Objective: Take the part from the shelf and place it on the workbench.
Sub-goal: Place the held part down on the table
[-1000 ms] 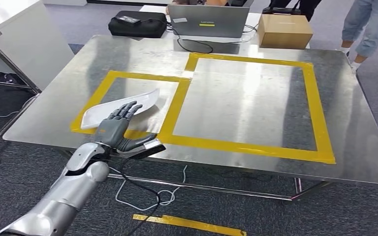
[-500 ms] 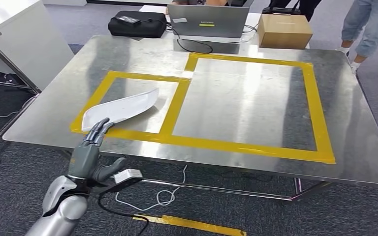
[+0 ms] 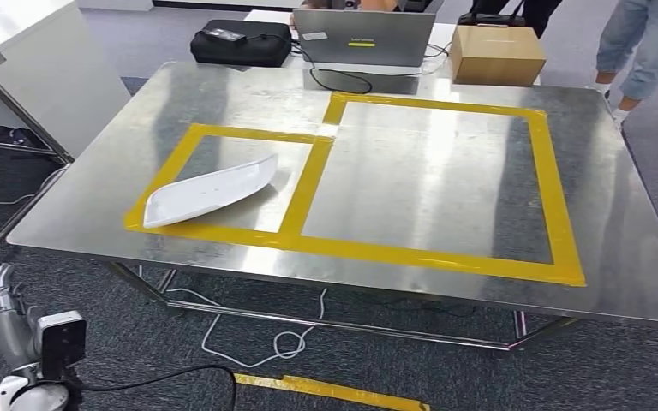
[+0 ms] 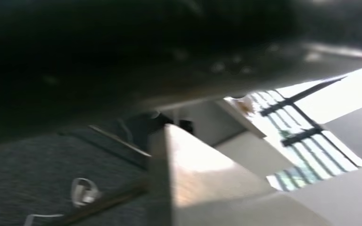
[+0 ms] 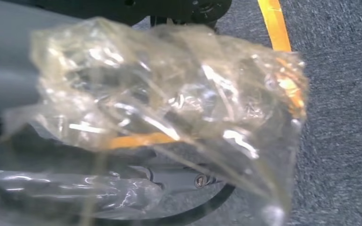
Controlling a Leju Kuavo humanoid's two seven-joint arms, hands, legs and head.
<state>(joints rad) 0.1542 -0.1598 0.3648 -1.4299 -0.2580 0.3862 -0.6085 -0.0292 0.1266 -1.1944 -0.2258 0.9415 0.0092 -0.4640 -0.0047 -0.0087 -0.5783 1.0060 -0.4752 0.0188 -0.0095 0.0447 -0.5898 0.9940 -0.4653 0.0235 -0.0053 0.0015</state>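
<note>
Head view: the white part [image 3: 210, 191] lay flat on the steel workbench [image 3: 445, 180], inside the smaller, left-hand yellow tape square [image 3: 223, 184], its near-left end overlapping the tape. Its long axis ran diagonally, the narrower tip pointing far-right and the broader end near-left. The left arm [image 3: 30, 351] hung low at the near-left corner, below the table edge and well apart from the part; the hand itself could not be made out, so the state of its fingers cannot be told. A laptop [image 3: 362, 36], a black bag [image 3: 240, 41] and a cardboard box [image 3: 497, 53] stood beyond the far edge. Judged from this layout, placement looked complete and the step in hand was withdrawal; the next move called only for clearing the arm without touching the table

Left wrist view: blurred; dark underside and pale furniture, no fingers discernible

Right wrist view: crumpled clear plastic film [image 5: 169, 108] covered the lens area above grey carpet [image 5: 339, 117]; the right hand's fingers cannot be told
</note>
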